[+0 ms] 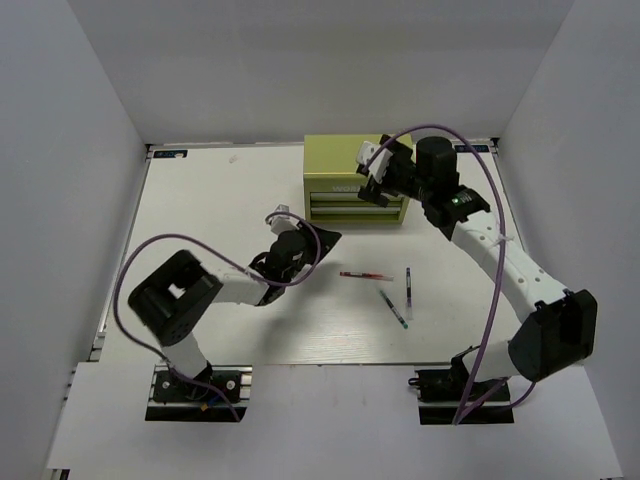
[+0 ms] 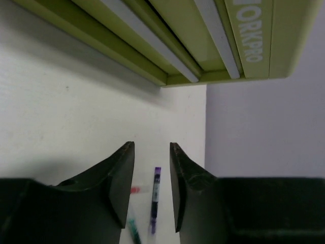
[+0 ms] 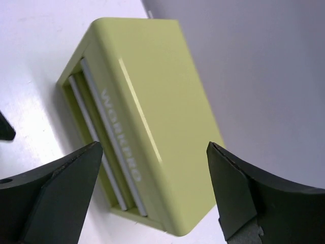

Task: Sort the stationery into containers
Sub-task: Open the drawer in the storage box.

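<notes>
The yellow-green tool chest (image 1: 340, 160) stands at the back of the table with both front drawers pushed in; it also shows in the wrist views (image 2: 254, 35) (image 3: 167, 101). Three pens lie right of centre: a red pen (image 1: 365, 275), a pale pen with a dark tip (image 1: 408, 280) and a green pen (image 1: 394, 309). My left gripper (image 1: 322, 240) (image 2: 152, 146) hovers left of them, its jaws narrowed with a gap and nothing in it. Beyond that gap the pale pen (image 2: 155, 201) lies on the table. My right gripper (image 1: 372, 178) (image 3: 154, 147) hangs wide open over the chest's front right.
White walls close in the table on the left, back and right. The chest's right end sits well short of the back right corner. Purple cables loop from both arms above the table.
</notes>
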You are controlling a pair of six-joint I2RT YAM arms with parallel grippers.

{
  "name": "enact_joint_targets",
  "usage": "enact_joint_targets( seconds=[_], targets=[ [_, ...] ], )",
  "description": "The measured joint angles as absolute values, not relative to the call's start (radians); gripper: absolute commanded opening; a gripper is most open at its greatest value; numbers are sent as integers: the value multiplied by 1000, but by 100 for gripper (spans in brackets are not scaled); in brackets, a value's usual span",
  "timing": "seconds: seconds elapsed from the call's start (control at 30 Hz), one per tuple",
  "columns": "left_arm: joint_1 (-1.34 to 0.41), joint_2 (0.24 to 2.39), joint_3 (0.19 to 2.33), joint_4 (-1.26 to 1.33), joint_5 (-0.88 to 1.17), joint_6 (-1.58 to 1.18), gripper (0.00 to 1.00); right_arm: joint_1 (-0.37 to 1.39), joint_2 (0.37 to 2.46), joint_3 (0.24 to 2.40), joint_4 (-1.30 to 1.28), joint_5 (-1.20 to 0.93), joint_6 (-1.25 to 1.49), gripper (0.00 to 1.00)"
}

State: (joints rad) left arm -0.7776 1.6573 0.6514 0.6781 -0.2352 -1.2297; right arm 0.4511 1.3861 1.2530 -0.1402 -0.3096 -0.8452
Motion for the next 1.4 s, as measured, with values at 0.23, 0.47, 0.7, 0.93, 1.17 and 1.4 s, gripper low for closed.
enact_joint_targets(
  seconds=[0.23, 0.47, 0.7, 0.93, 1.17, 1.4],
  targets=[
    [-751, 1895, 769, 873, -193, -1302, 68, 411, 1528, 1317, -144, -317, -826, 79],
    [-736, 1994, 883, 925, -214, -1325, 70, 380, 1657, 1408, -224, -305, -819, 73],
    [-727, 2054, 942, 919, -262, -1352, 64, 362, 1686, 1479, -260, -298, -798, 72],
    [-722, 2107, 979, 891, -309, -1374, 61, 359, 1707, 1514, -298, -302, -789, 72],
    [-722, 2130, 1007, 883, -371, -1396, 57, 356, 1726, 1550, -344, -311, -789, 70],
    [-722, 2184, 1039, 922, -435, -1435, 52, 353, 1730, 1562, -373, -316, -803, 69]
  ],
)
